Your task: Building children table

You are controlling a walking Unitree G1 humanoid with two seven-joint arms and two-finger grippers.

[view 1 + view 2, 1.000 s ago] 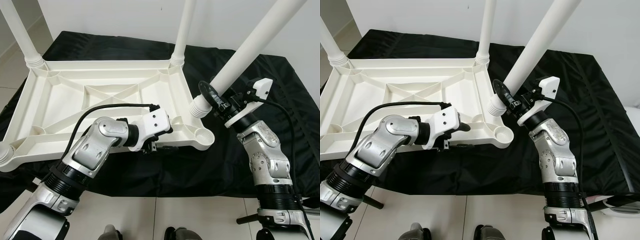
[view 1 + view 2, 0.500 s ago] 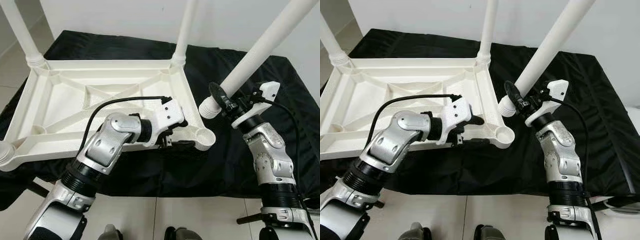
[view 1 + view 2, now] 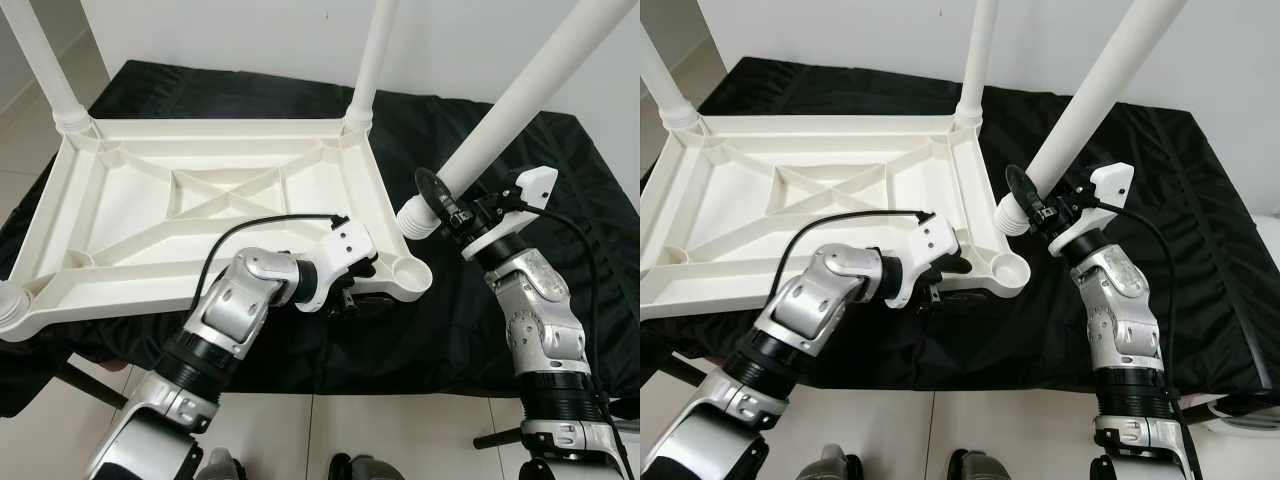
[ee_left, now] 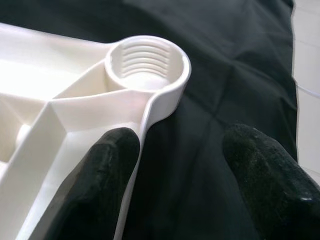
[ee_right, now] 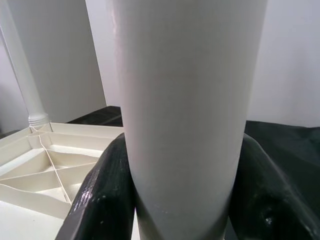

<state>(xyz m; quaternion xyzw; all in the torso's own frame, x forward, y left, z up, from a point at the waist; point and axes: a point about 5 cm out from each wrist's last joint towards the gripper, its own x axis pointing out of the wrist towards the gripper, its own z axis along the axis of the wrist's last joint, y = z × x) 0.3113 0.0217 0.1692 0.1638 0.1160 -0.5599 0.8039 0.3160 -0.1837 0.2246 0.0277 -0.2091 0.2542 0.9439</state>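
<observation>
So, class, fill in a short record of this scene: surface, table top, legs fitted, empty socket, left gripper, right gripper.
surface: black cloth
table top: white, upside down
legs fitted: three corner legs, one at the far right corner
empty socket: threaded, near right corner
left gripper: open, straddling the table top's edge beside the empty socket
right gripper: shut on the loose leg, tilted, threaded end above the empty socket

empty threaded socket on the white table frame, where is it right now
The empty threaded white socket sits at the near right corner of the upturned white plastic table frame, between the left pincer and the loose white leg that the right pincer holds.
</observation>
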